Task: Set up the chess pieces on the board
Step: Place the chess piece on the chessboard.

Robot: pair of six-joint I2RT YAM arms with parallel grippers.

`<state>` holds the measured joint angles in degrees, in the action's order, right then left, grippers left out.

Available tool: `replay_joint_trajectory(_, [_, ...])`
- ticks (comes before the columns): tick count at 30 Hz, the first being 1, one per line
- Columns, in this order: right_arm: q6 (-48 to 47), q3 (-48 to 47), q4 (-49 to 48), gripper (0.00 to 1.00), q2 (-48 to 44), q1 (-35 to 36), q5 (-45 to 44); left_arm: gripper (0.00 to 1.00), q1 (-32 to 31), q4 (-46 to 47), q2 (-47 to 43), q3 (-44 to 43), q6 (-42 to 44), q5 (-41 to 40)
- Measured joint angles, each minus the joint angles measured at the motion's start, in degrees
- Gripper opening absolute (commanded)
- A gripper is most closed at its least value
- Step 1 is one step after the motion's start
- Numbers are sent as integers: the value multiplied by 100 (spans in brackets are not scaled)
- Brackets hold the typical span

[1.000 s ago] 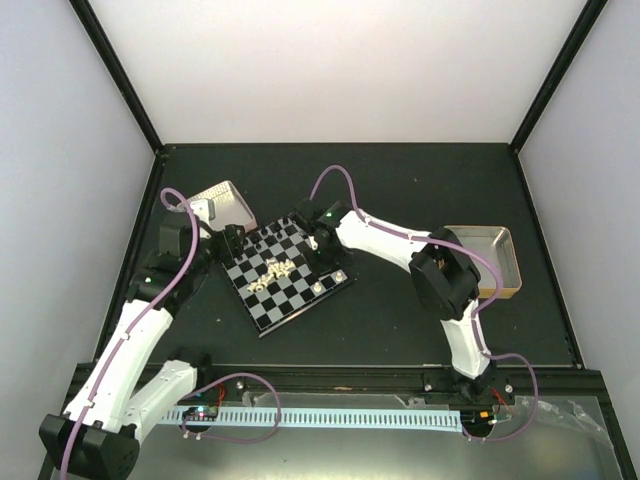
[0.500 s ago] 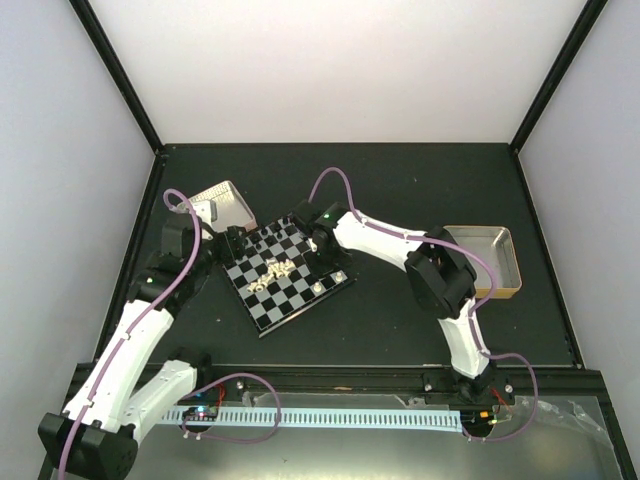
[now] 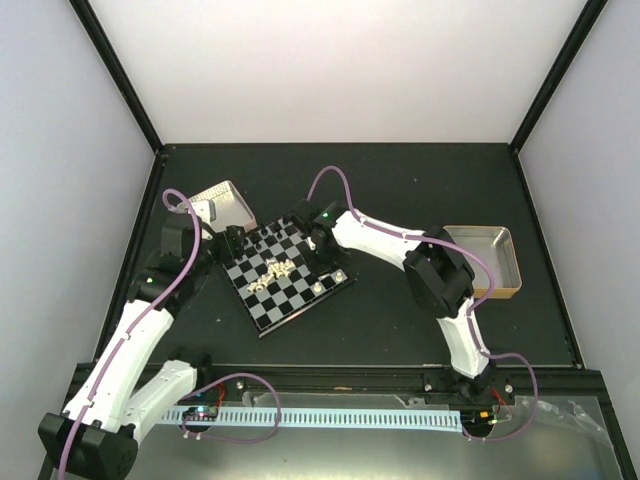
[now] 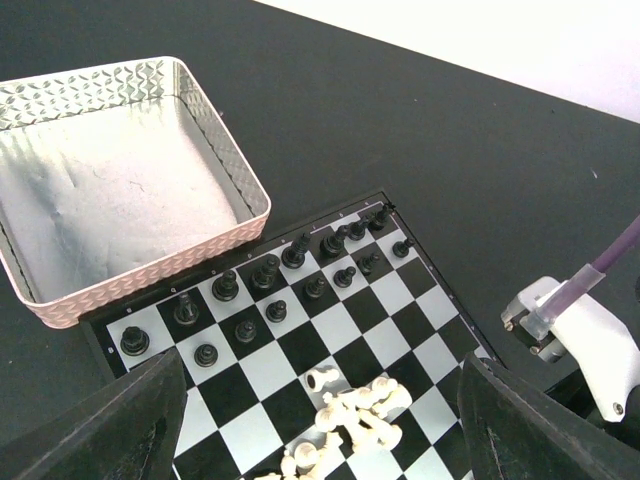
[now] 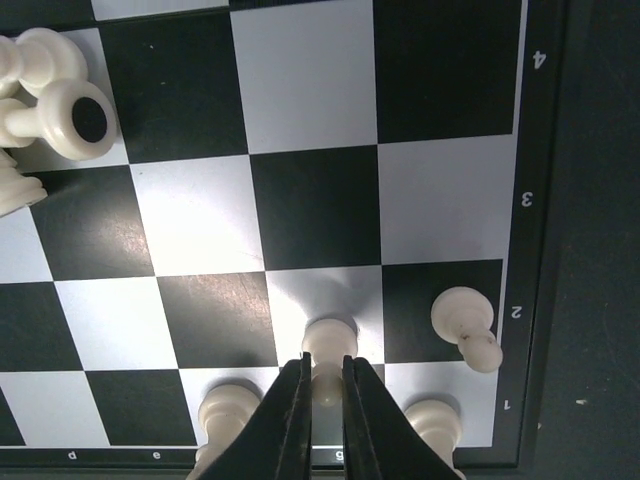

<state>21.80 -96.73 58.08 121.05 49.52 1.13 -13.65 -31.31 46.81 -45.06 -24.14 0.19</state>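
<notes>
Cream chess pieces [image 4: 350, 410] heaped mid-board [image 4: 400, 300]
We see a few more standing along the numbered edge. There our right gripper [image 5: 325, 365] pinches one pawn [image 5: 328, 340] on the row marked 2, its fingers nearly closed, while the left gripper [image 4: 320, 400] hangs above the board, spread wide and empty.

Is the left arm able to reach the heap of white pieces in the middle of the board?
Probably yes. The left fingers are open above the board, and the heap of white pieces lies uncovered between them. The right arm works close by, though.
</notes>
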Motion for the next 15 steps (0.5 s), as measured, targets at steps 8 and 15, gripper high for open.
replay_joint_trajectory(8, [-4,0,-114,15,0,0,0,77,0,0,2,0,-2,-2])
replay_joint_trajectory(15, [101,2,-186,27,0,0,-13,77,0,0,2,15,-4,-9])
